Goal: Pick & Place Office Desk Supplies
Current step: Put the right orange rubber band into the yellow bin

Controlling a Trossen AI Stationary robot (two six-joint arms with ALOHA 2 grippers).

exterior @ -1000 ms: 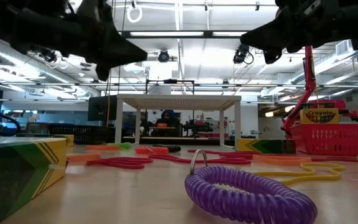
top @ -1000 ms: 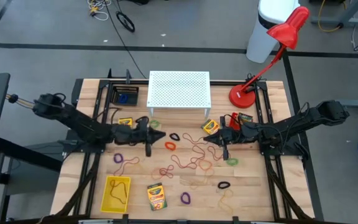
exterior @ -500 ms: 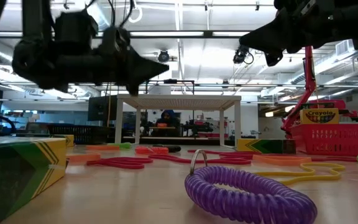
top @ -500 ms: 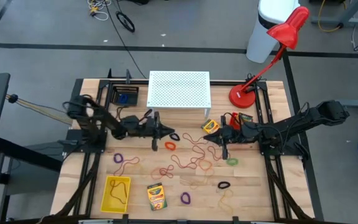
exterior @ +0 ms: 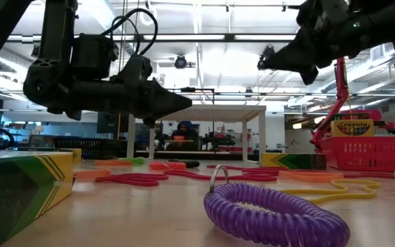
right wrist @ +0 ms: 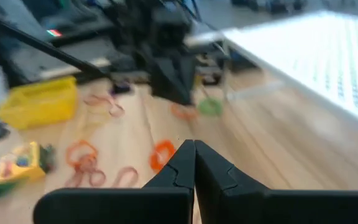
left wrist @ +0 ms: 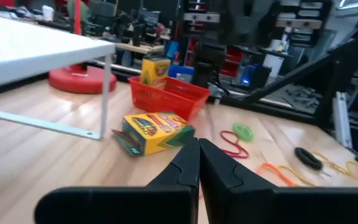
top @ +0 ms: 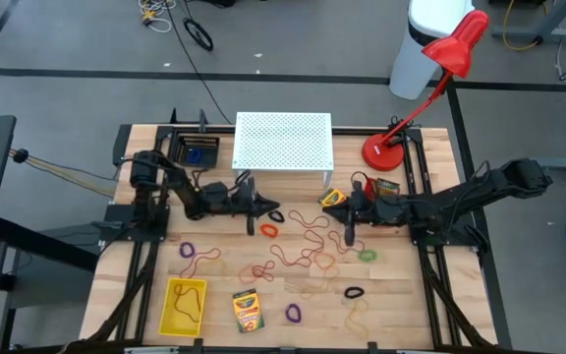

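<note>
Coloured elastic loops and thin reddish rubber bands [top: 303,246] lie scattered on the wooden table. An orange loop [top: 269,230] and a black loop [top: 276,215] lie just below my left gripper [top: 266,207], which hovers shut and level with nothing in it. My right gripper [top: 326,208] faces it, shut and holding nothing, above the table beside a crayon box [top: 336,196]. In the left wrist view this crayon box [left wrist: 157,130] lies flat ahead of the shut fingers. A second crayon box [top: 247,310] lies near the front edge. A purple loop [exterior: 273,213] lies closest in the low view.
A white perforated stand [top: 283,141] stands at the back centre, with a red desk lamp [top: 391,147] at the back right. Next to the lamp's base is a red basket [left wrist: 169,96] holding a crayon box. A yellow tray [top: 185,305] sits front left and a black tray [top: 198,152] back left.
My left gripper has come down and gone toward the table's right, nearer the middle and the right gripper, as its arm folded in. My right gripper has stayed in place but has rolled and tipped a little.
</note>
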